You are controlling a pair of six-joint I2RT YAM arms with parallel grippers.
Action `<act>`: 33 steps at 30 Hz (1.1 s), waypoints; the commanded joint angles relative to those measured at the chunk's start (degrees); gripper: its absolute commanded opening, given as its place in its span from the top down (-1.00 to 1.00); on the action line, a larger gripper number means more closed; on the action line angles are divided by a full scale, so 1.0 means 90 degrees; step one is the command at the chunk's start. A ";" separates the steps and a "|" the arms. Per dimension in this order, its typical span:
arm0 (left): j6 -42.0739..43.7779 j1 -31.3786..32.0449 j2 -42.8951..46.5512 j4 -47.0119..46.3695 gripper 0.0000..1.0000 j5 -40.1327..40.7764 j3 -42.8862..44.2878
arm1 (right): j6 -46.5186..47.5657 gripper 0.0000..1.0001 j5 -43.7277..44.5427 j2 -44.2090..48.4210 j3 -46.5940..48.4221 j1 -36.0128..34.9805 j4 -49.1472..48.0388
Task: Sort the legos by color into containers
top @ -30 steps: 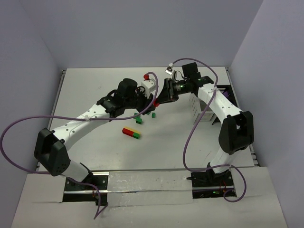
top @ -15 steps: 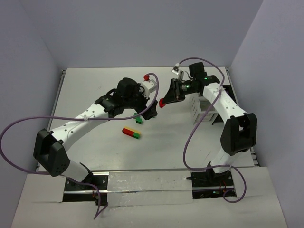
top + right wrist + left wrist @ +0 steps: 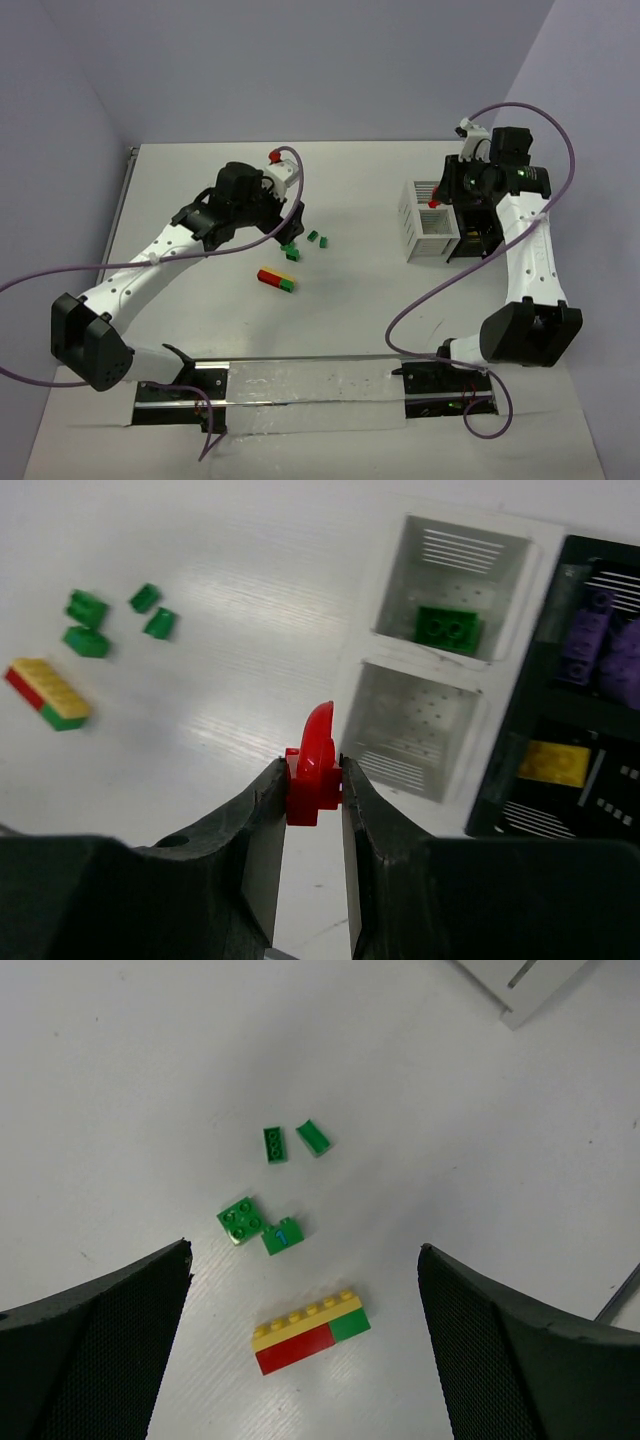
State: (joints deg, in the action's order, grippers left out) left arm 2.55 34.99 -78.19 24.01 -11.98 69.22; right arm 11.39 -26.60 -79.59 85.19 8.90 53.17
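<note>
Red lego (image 3: pixel 313 770) sits pinched in the right end effector (image 3: pixel 311 780), which we see has swung from the middle over to the white box (image 3: pixel 408 215). Left end effector (image 3: pixel 303 1255), shut a second ago, gapes wide over green legos (image 3: pixel 258 1225) on the counter (image 3: pixel 200 320). Black tray (image 3: pixel 600 730) is cut off at the frame edge.

White tabletop (image 3: pixel 480 1110): below left fingers (image 3: pixel 90 1360), showing between them. Lavender walls (image 3: pixel 300 60): well beyond the fingers, three sides. Reflective strip (image 3: pixel 310 385): near edge, well behind fingers.
</note>
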 commanded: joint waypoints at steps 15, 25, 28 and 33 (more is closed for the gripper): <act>0.0329 -0.0419 -0.0197 0.0163 -0.98 -0.0189 -0.0150 | 0.0570 0.76 0.1295 -0.0765 -0.0378 -0.0186 -0.0456; 0.1473 -0.0871 -0.0221 0.0594 -0.98 -0.1075 -0.0409 | 0.0619 -0.22 0.1488 -0.0733 -0.0894 -0.0410 -0.0725; 0.2155 -0.0916 -0.0141 0.0839 -0.98 -0.1389 -0.0550 | 0.0606 -0.42 0.1517 -0.0675 -0.0920 -0.0451 -0.0716; 0.2773 -0.0938 0.0108 0.0867 -0.96 -0.1526 -0.1128 | 0.0516 -0.59 0.1446 -0.0551 -0.0842 -0.0556 -0.0595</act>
State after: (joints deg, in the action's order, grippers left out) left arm 20.47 26.92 -80.00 29.83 -21.74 62.14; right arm 16.43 -13.75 -86.50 77.14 5.02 48.90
